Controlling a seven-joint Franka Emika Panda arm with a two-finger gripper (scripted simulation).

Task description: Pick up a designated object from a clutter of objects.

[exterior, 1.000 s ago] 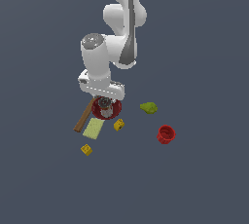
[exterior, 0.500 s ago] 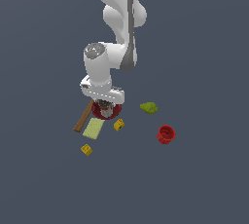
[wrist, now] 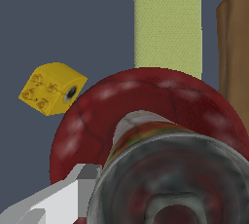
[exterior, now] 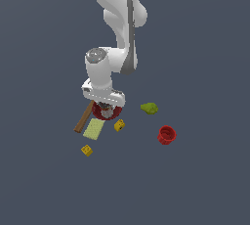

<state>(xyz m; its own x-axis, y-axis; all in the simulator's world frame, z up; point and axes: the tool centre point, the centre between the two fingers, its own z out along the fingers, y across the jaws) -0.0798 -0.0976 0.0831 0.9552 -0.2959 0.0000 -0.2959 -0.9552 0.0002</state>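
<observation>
Wrist view, pincer [wrist: 160,203] over can [wrist: 170,179], red bowl [wrist: 97,130] behind

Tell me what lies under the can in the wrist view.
The can covers the red bowl, whose rim shows around it. Whether they touch is hidden, but much of the bowl's inside shows.

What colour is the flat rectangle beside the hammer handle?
Pale green flat rectangle; clearest in the wrist view.

A plain, dark blue-grey tabletop [exterior: 205,185] lies beneath the jaws and spreads out past them on every side, matte and uniform in colour.
</observation>
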